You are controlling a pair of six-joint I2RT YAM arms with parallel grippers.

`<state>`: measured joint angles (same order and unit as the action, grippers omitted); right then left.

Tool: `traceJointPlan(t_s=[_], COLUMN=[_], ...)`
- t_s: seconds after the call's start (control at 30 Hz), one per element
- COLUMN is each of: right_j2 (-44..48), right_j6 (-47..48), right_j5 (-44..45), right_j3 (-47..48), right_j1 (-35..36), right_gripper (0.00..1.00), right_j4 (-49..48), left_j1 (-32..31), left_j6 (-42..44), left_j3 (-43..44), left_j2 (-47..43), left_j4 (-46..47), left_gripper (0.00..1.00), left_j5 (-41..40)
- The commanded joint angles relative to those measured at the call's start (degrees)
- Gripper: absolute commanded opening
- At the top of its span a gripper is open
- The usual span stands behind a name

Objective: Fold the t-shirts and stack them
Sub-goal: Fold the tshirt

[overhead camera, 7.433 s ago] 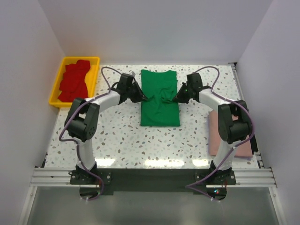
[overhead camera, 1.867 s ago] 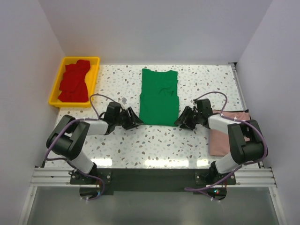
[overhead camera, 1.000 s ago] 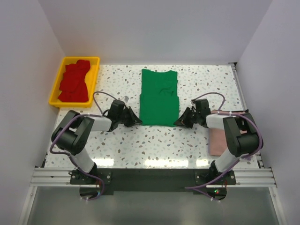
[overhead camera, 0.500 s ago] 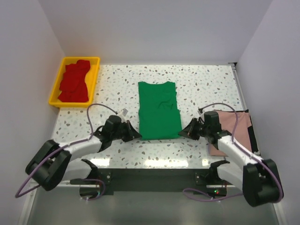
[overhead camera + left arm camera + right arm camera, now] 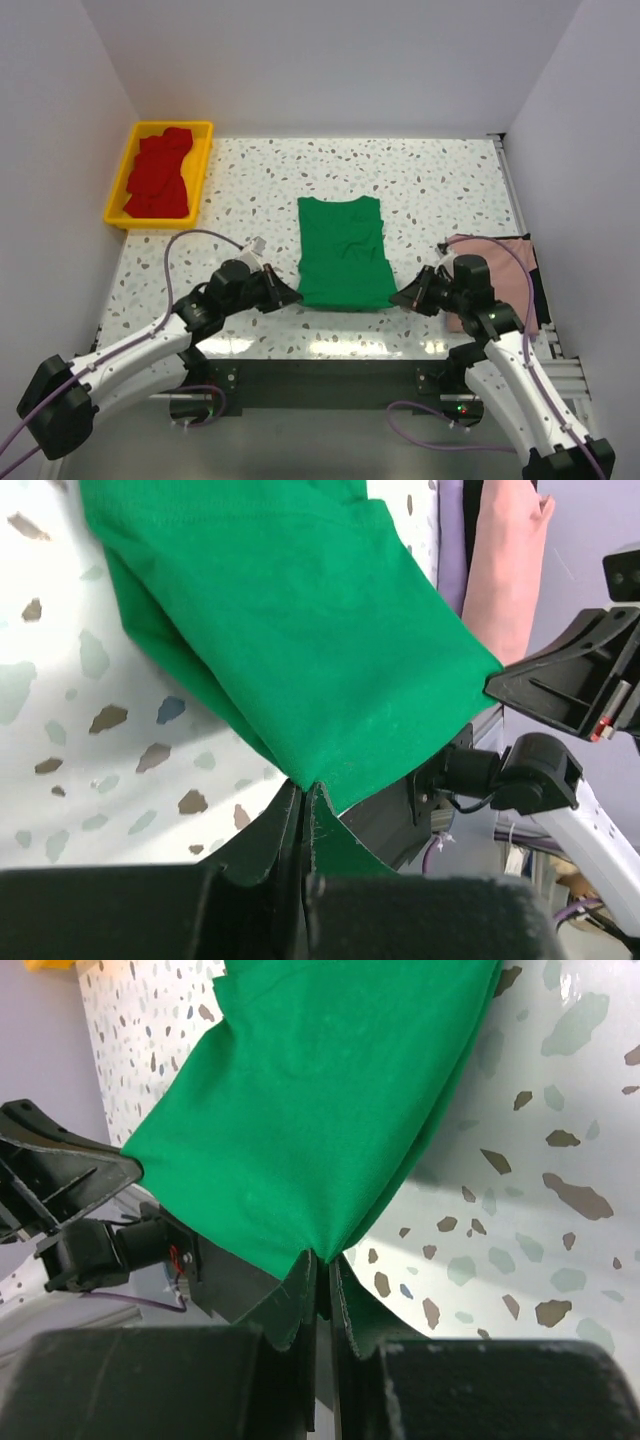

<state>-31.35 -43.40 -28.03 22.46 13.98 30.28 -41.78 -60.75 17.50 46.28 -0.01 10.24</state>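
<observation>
My left gripper [image 5: 287, 296] and right gripper [image 5: 404, 298] each pinched a near corner of the bright green cloth t-shirt [image 5: 343, 255], its near edge lifted off the table between them; I judged that moving both evenly would keep its hem straight.

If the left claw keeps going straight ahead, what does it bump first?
The green t-shirt, whose corner the left gripper pinches. Past that hem, probably the right gripper, which is holding the other corner.

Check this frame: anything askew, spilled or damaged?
Nothing spilled or damaged. The green t-shirt is creased mid-cloth, with its near corners pinched by the left gripper and the right gripper.
</observation>
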Motion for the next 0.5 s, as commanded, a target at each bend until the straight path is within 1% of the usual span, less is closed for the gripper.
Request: traceJointPlan(t_s=[0.0, 0.03, 0.1, 0.13, 0.17, 0.23, 0.27, 0.3, 0.33, 0.37, 0.4, 0.43, 0.47], right_j2=[-5.98, -7.83, -12.48, -14.07, -17.74, -21.45, -23.90, -28.45, -31.28, -33.92, -39.60, -42.53, -45.35], right_j6=[2.79, 3.66, 4.46, 4.81, 5.16, 5.52, 5.43, 5.78, 5.87, 6.04, 6.13, 6.13, 6.31], right_j5=[2.63, 3.07, 4.47, 5.26, 6.05, 6.32, 6.50, 6.41, 6.15, 5.71, 5.19, 4.66, 4.13], right_j3=[8.64, 10.05, 14.44, 16.02, 19.34, 22.18, 24.97, 26.39, 27.98, 31.38, 33.25, 35.18, 39.81], right_j1=[-0.09, -0.09, -0.09, -0.18, -0.18, -0.18, -0.27, -0.35, -0.44, -0.88, -1.14, -1.49, -1.93], right_gripper=[0.02, 0.02, 0.02, 0.02, 0.02, 0.02, 0.02, 0.02, 0.02, 0.02, 0.02, 0.02, 0.02], right_j4=[2.68, 2.50, 1.89, 1.62, 1.36, 0.13, -1.18, -1.80, -2.50, -3.73, -4.35, -4.88, -5.23], left_j1=[0.38, 0.56, 1.61, 2.31, 4.49, 6.87, 9.41, 10.65, 11.80, 13.90, 14.88, 16.97, 18.04], left_j6=[3.09, 3.79, 5.73, 6.25, 7.22, 8.10, 8.63, 8.89, 8.98, 9.68, 9.95, 10.21, 10.65], left_j3=[9.03, 13.31, 17.11, 20.44, 21.95, 25.72, 26.79, 27.84, 30.20, 31.71, 33.46, 36.87, 38.73], left_j2=[4.07, 6.69, 9.43, 12.31, 13.91, 18.55, 20.23, 21.99, 25.66, 27.70, 29.98, 34.44, 36.84], left_j4=[-5.08, -6.74, -7.89, -8.33, -8.25, -7.81, -7.38, -6.68, -5.28, -5.00, -4.91, -4.39, -4.04], left_gripper=[0.00, 0.00, 0.00, 0.00, 0.00, 0.00, 0.00, 0.00, 0.00, 0.00, 0.00, 0.00, 0.00], left_j5=[-3.82, -4.61, -5.05, -3.58, -2.69, 0.02, 1.35, 2.67, 5.03, 5.75, 6.71, 8.81, 10.05])
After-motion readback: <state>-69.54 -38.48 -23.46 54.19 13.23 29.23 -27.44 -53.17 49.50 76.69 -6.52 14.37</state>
